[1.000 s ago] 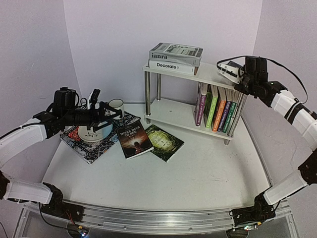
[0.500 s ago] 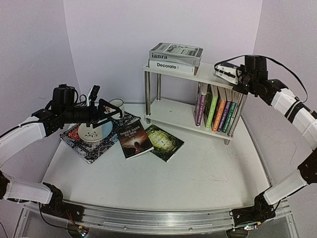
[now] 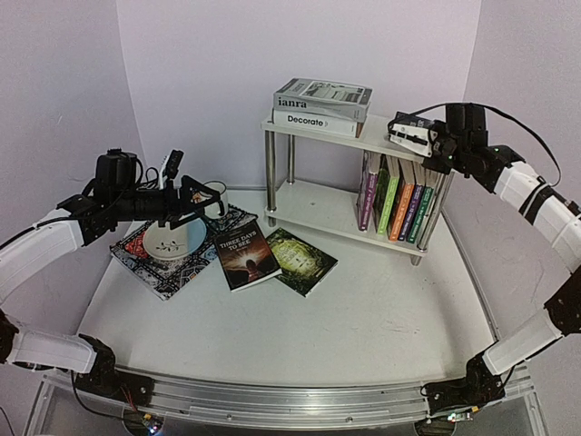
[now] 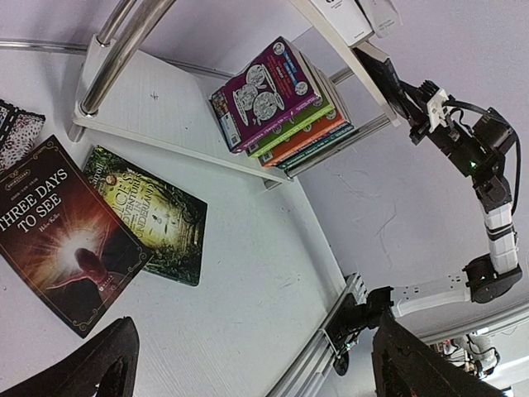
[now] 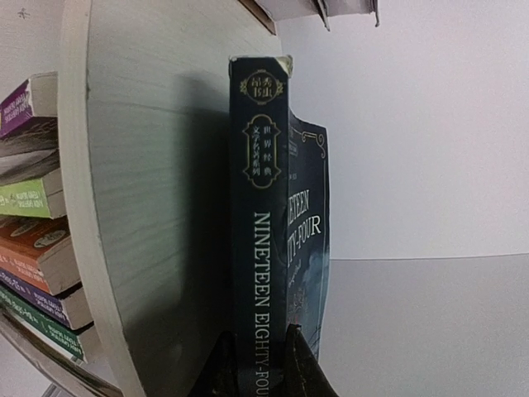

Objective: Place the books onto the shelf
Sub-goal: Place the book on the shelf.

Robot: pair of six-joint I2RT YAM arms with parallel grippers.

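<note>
From above, my left end effector (image 3: 192,185) hangs wide open with nothing in it, over a patterned mat (image 3: 168,277) that carries a pale bowl (image 3: 172,241); a mug (image 3: 214,190) stands just behind. Beside the mat two paperbacks lie flat on the surface (image 3: 363,318): a dark reddish one (image 3: 245,255) and, just to its right, a dark green one (image 3: 302,262). The shelf (image 3: 377,136) stands at the back right. Two big books (image 3: 321,106) are stacked on the left of its top board, and a row of colourful books (image 3: 399,202) stands upright at the right end of the lower board. My right end effector (image 3: 434,143) is clamped on a dark novel (image 3: 408,134), held over the right end of the top board. In the left wrist view my fingers (image 4: 87,376) stand far apart and empty, with both flat paperbacks and the colourful row beyond them. In the right wrist view my jaws pinch the novel by its spine, which reads Nineteen Eighty-Four. The book lies flat along the top board, though I cannot tell whether it touches.
</note>
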